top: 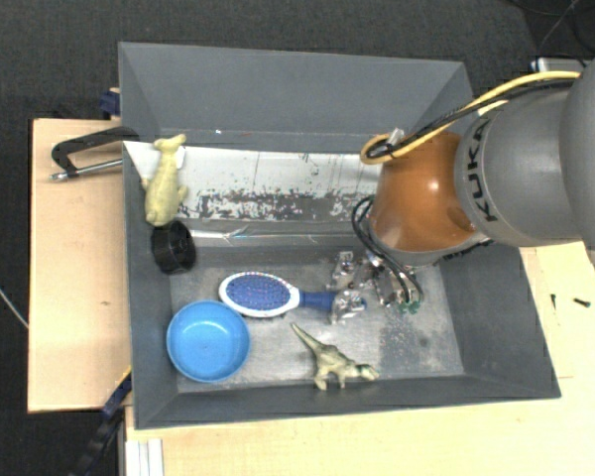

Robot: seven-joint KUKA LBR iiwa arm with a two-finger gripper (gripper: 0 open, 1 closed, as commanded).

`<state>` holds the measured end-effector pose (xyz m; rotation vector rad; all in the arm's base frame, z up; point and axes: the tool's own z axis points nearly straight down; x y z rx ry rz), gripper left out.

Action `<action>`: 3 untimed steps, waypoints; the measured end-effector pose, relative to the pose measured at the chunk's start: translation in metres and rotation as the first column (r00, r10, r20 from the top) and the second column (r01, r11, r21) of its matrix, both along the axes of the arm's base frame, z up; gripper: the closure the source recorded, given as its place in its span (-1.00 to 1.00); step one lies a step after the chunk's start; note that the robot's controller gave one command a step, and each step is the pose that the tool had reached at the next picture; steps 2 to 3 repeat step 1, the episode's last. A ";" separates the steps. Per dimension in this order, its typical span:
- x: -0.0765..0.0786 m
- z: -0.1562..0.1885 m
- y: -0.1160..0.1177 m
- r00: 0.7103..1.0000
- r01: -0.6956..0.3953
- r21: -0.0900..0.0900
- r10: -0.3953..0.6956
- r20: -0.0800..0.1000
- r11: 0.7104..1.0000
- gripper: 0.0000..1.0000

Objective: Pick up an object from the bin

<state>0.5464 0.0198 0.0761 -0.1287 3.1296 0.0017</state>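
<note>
Claw (349,291) hangs down from my wrist at the handle end of the brush (261,294); clenched or released, I cannot tell.

A grey metal bin (496,325) with matt walls, its floor scuffed and speckled and its back wall worn to a bright, scratched band at upper centre of the frame. At lower left sits a glossy blue plastic bowl (208,340), and beside it a blue plastic brush (261,294) with a smooth white rim. A pale, matt toy dinosaur (335,363) lies at lower centre. The gripper (352,291) is bare shiny metal, under a smooth, glossy orange cover (421,201) and a satin grey arm casing (535,167).
</note>
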 end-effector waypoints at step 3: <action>-0.012 0.155 -0.004 1.000 0.004 -0.001 -0.004 0.003 1.000 1.00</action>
